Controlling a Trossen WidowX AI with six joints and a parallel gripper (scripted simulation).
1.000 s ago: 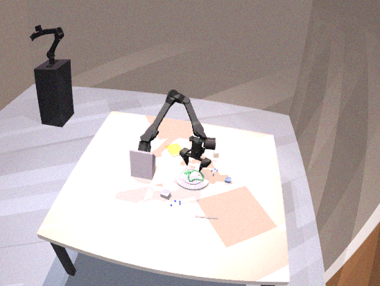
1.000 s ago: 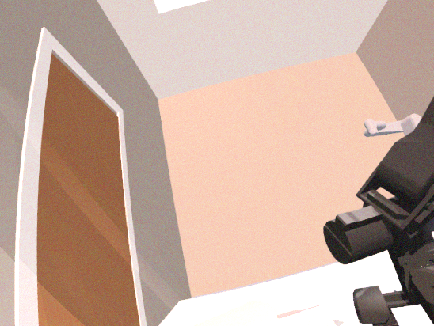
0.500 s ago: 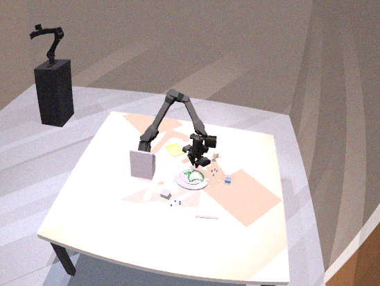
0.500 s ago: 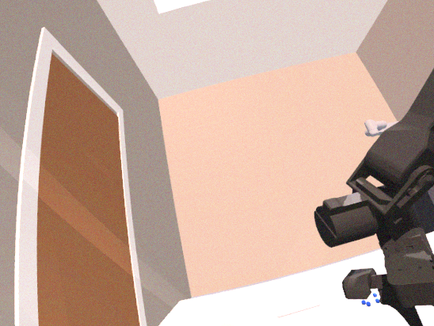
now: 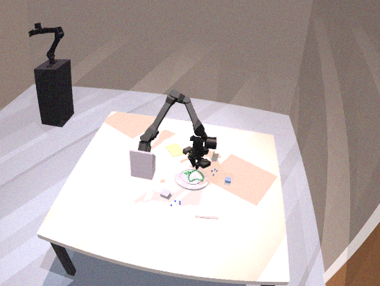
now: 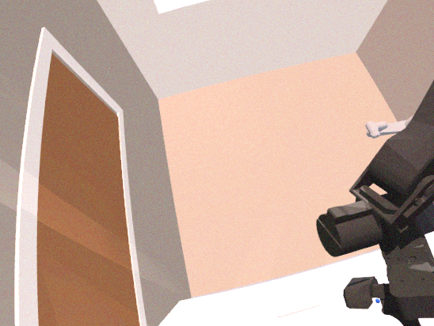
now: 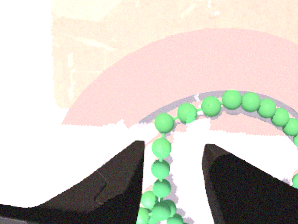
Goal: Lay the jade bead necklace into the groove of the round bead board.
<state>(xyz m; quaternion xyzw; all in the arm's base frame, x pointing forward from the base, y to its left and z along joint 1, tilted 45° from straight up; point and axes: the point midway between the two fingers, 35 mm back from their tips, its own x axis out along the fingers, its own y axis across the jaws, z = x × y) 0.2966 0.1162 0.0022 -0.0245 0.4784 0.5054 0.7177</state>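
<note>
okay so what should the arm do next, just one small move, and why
Probably ease down a little, then close on the beads between the fingers: in the wrist view, a strand of the necklace runs through the gap, not pinched, and beside it beads lie bunched rather than following the curve of the board.

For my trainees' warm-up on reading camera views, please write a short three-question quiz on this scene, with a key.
1. True or false: the green necklace lies wholly outside the round board.
2. Multiple choice: in the wrist view, what shows between the fingertips of the pincer? A) a yellow square; B) a run of green beads; C) a blue cube.
3. Fill in: counting both clusters in the top view, the small loose beads on the table are coloured ____.

Key: 1 false; 2 B; 3 blue.
</note>
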